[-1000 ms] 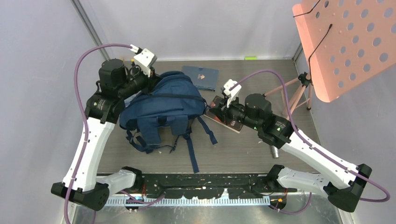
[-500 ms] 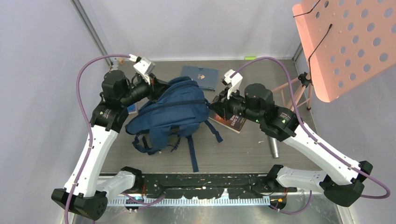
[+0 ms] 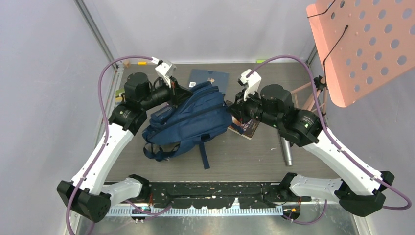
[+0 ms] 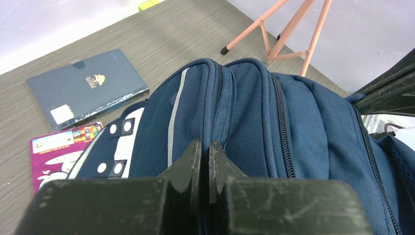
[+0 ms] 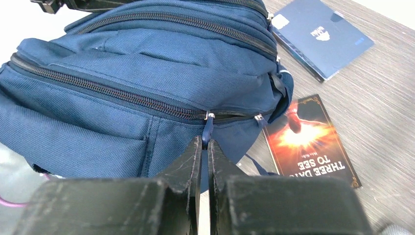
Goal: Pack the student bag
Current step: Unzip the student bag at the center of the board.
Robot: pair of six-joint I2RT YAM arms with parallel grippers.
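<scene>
lab test booth, blank grey walls (image 3: 205, 29), tripod (image 4: 290, 30)

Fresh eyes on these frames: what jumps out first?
The navy student bag slumped mid-table, pinched from both sides: the left gripper shut on a fabric fold, the right gripper shut on a zipper pull. Next, the pink perforated panel looming top right in the overhead view.

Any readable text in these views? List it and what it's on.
"THREE DAY… TO SEE": cover of the orange-and-black book, upside down in the right wrist view; the end of the first line is unclear.
Navy notebook: lettering under the emblem is too small to read.
Magenta booklet: white label is too blurred to read.
</scene>
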